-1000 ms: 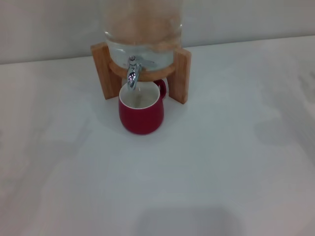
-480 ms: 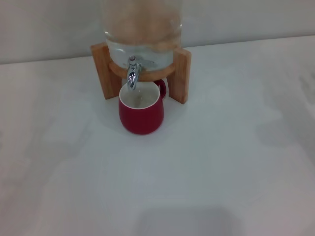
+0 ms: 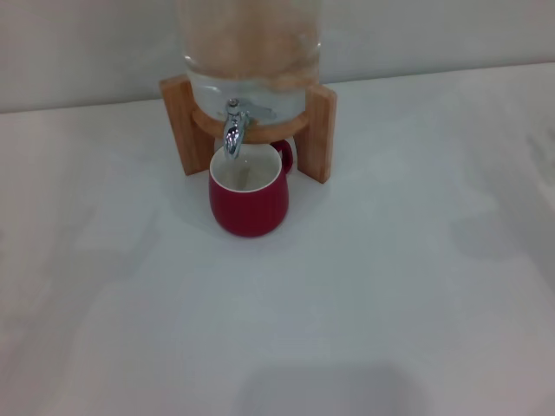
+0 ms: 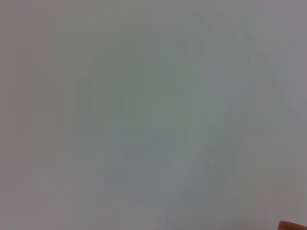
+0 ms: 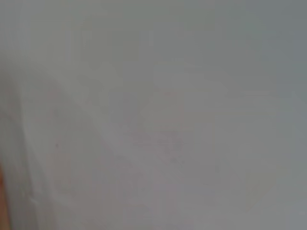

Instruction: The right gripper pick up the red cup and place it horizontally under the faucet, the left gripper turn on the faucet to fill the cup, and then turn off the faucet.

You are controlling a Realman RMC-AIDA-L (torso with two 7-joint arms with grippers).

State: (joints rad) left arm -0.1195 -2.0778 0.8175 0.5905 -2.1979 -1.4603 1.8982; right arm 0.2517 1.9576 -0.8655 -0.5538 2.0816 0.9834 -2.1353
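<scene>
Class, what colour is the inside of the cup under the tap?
Cream-white inside the red cup; the head view shows it best.

Glossy red cup [image 3: 249, 201]; chrome faucet [image 3: 233, 130]; wooden stand [image 3: 319, 132].

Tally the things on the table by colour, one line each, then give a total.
Red: 1, the red cup
Wooden brown: 1, the wooden stand
Clear glass: 1, the glass dispenser
Chrome: 1, the faucet
Total: 4
Neither gripper is in view.
</scene>
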